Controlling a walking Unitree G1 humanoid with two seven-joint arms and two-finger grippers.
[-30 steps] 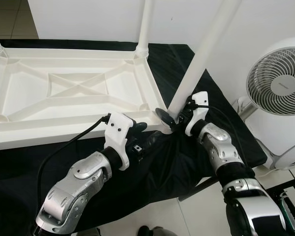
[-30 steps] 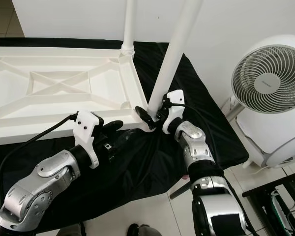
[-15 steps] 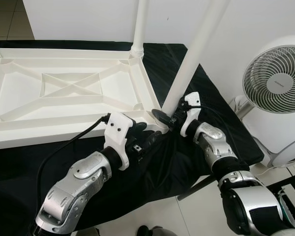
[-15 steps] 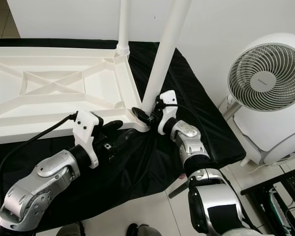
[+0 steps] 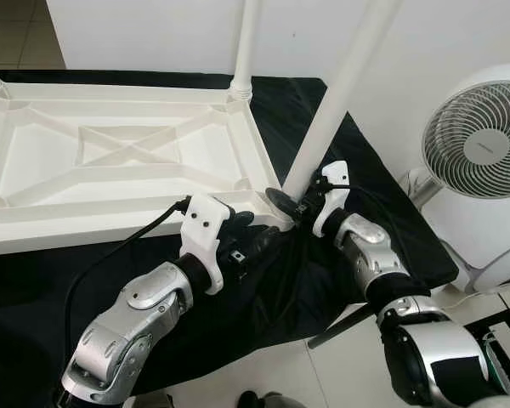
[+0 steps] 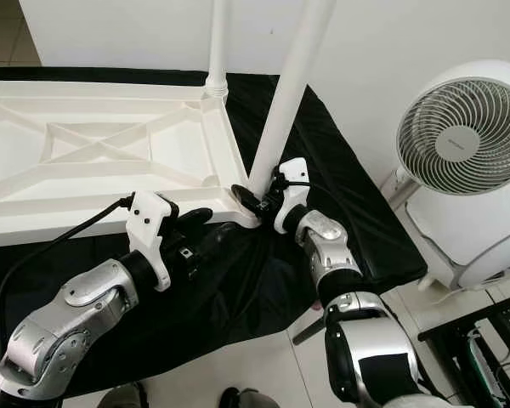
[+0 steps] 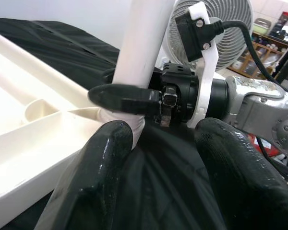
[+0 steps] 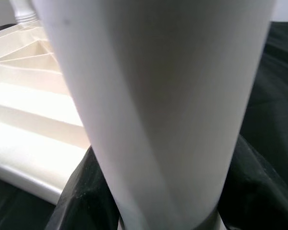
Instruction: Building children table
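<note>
Where the right gripper [image 5: 291, 204] clamps the white leg [image 5: 327, 115] near its base, the leg's top is cut off. Beside the tabletop [image 5: 110, 157] corner, the left gripper [image 7: 158, 158] waits spread, gripping nothing.

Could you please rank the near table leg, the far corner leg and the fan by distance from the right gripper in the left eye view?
1. Near table leg, clamped in the right gripper.
2. Far corner leg, beyond, toward the left.
3. Fan, off to the right.

Head stereo downward; wrist cameras close on table leg [image 7: 139, 52]
</note>
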